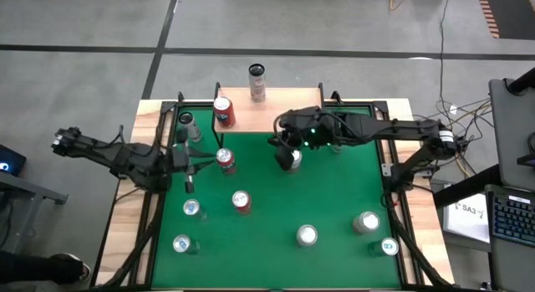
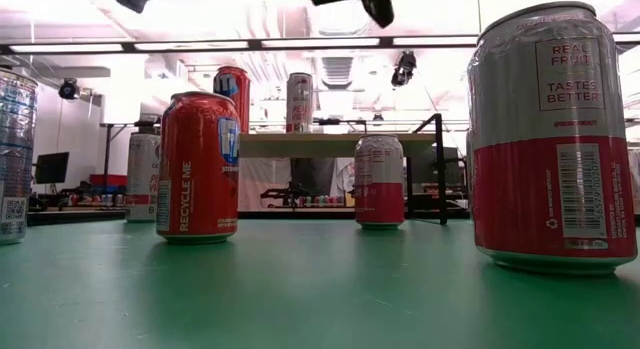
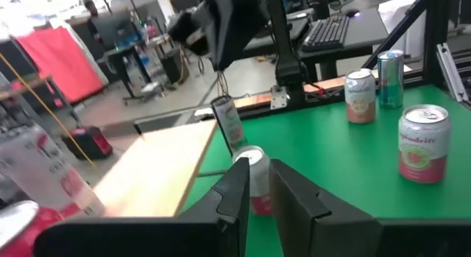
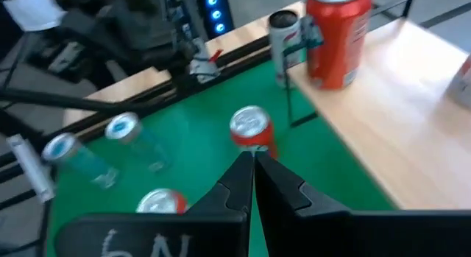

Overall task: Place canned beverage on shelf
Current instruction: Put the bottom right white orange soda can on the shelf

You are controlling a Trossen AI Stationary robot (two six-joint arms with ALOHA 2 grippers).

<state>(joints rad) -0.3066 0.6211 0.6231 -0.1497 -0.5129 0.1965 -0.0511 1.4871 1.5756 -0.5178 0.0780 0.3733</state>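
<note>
**Two cans on the shelf, both grippers empty**

Nearest the table's front edge we see loose cans on the green table [image 1: 334, 200]: a teal can [image 1: 389, 247] at the right corner, silver-topped cans [image 1: 307, 235] beside it, and a red can [image 1: 241, 202] nearer the middle. Farther in, the left gripper [image 1: 194, 163] hangs high above the table; its fingers [image 3: 237, 189] are almost closed and hold nothing. The right gripper [image 1: 282, 141] hovers over the middle of the table, close to the shelf's front edge, with its jaws pressed together and empty; a silver can [image 1: 291, 158] stands just below it. At the far side stands the shelf [image 1: 280, 99], carrying a red can [image 1: 223, 112] at its left end and a tall slim can [image 1: 257, 82] at its back edge.
</note>
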